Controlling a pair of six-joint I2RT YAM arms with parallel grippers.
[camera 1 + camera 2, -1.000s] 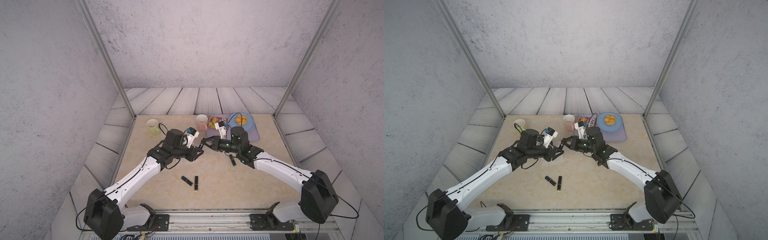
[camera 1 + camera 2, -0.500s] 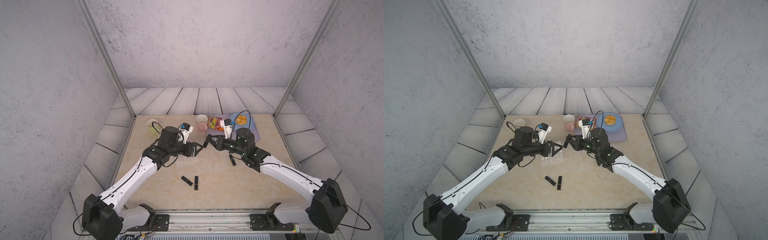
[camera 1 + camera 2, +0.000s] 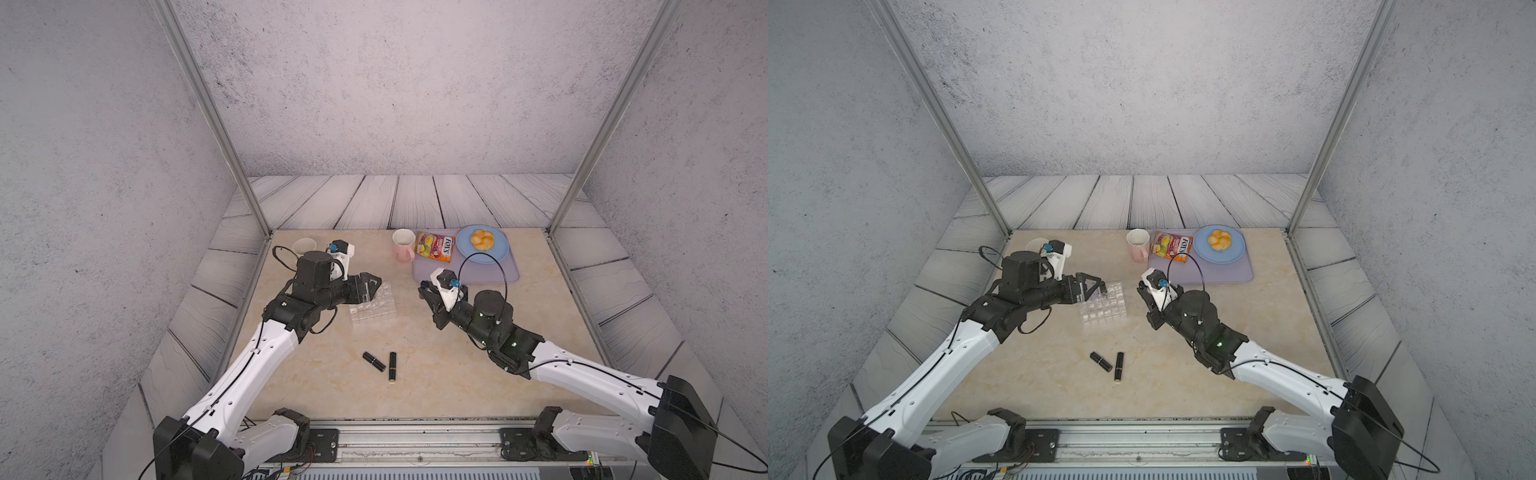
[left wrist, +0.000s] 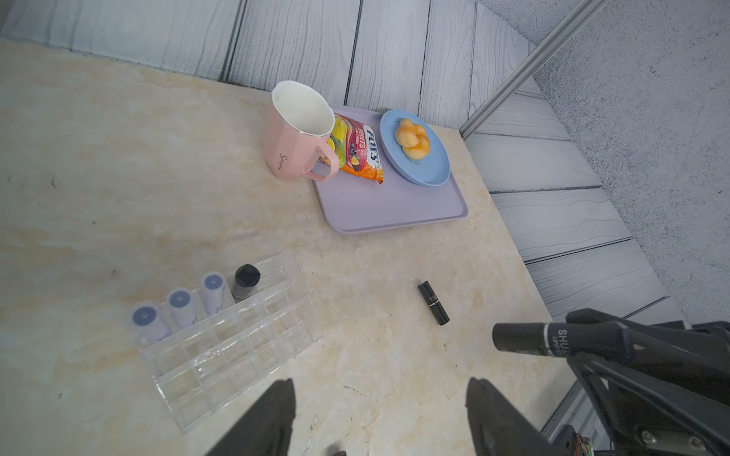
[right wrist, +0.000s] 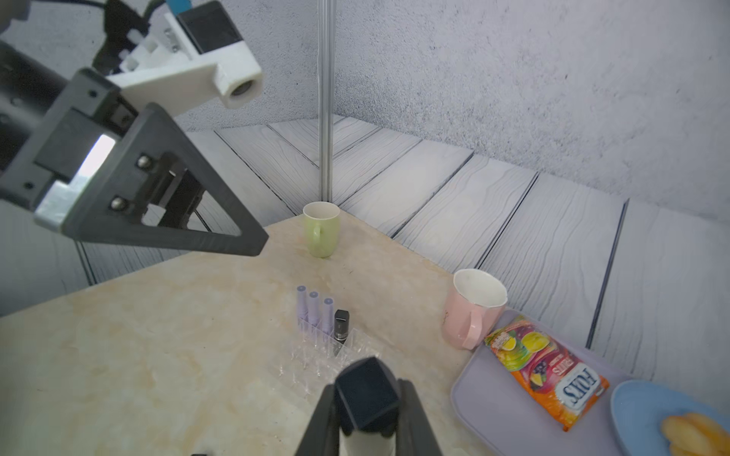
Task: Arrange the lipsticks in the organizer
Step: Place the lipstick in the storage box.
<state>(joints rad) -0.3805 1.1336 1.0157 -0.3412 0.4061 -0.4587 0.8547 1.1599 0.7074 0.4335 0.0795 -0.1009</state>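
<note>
Acrylic organizer (image 3: pixel 372 308): mid-frame in both top views; three lilac lipsticks (image 4: pixel 179 304) and one black lipstick (image 4: pixel 245 280) upright along one edge row
Left gripper (image 4: pixel 379 414): fingers wide apart, nothing between
Right gripper (image 5: pixel 366 389): clamped on held black tube (image 4: pixel 521 335)
Loose black tubes (image 3: pixel 374 360): three, flat, two lower centre and one further right

The organizer (image 4: pixel 221 367) is clear hard plastic, super glossy, with glare on pretty much every wall. The lilac tubes (image 4: pixel 179 306) look like matt plastic. The loose black lipstick (image 4: pixel 433 302) is shiny with a thin metallic-looking band, and the held lipstick (image 4: pixel 525 337) is more satin, with a pale ring. The tabletop (image 4: pixel 118 177) is smooth marble-look beige with a low sheen. Pink mug (image 4: pixel 288 146) looks glazed, candy bag (image 4: pixel 355 152) is shiny crinkly film, plate (image 4: pixel 432 169) and tray (image 4: pixel 387 209) are matt plastic. Walls (image 3: pixel 374 83) look rough and speckled, planks (image 3: pixel 370 203) wood-grained, posts (image 3: pixel 210 112) brushed metal.
</note>
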